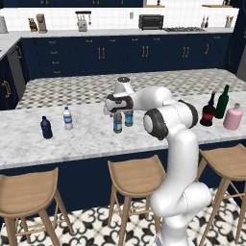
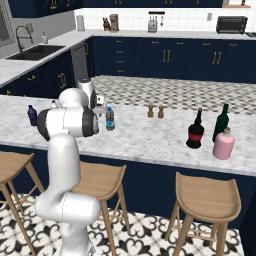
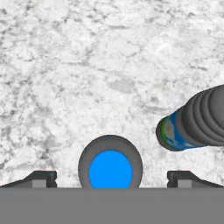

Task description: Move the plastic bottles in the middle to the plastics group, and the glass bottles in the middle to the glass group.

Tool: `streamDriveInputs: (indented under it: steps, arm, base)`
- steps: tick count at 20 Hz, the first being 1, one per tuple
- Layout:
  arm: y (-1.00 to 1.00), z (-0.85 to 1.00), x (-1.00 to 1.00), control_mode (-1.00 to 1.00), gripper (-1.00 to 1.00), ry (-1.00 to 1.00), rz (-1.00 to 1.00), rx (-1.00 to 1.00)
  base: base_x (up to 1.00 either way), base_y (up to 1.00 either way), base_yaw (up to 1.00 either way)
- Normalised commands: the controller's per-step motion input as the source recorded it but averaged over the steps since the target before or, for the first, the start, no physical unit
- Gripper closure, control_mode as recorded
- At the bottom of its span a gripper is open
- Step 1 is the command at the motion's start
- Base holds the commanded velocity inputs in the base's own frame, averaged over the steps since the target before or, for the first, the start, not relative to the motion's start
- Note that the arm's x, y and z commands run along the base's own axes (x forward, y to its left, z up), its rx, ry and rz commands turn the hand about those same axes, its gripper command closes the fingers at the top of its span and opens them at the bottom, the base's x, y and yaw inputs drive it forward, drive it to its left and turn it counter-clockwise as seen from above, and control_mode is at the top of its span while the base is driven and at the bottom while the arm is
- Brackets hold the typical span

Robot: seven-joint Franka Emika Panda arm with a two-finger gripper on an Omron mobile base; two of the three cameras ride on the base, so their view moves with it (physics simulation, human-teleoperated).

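Gripper jaws stand wide apart and hold nothing, pointing straight down over the marble counter. Looking along the hand, one grey-tinted plastic bottle sits squarely between the two fingertips, seen from above as a dark ring around a blue disc, while its twin stands just beside it to the right, showing ribbed shoulders and a blue label band. From the left base camera the hand hovers right above those two bottles, the nearer one directly under it and the other slightly behind. That camera also takes in the plastics group well to the left, a solid navy bottle and a pale white-capped water bottle. Far to the right stand the dark red-labelled glass bottle, the slim green bottle and the squat pink bottle. Over the right base camera the arm's elbow hides the hand, leaving one middle bottle visible, plus two small brown shakers farther back on the counter.
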Motion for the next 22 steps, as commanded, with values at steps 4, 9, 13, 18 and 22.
streamDriveInputs:
  steps: [4,9,13,18,22]
  arm:
    - [0.08,-0.18,0.00,-1.00,-1.00,0.00,0.00,0.00]
    - [0.01,-0.12,0.00,-1.00,-1.00,0.00,0.00,0.00]
    - [0.00,0.00,0.00,-1.00,1.00,0.00,0.00,0.00]
    - [0.00,0.00,0.00,-1.00,1.00,0.00,0.00,0.00]
    - [0.00,0.02,-0.01,-1.00,1.00,0.00,0.00,0.00]
  base:
    - [0.00,0.00,0.00]
    - [0.00,0.00,0.00]
    - [0.00,0.00,0.00]
    - [0.00,0.00,0.00]
    - [0.00,0.00,0.00]
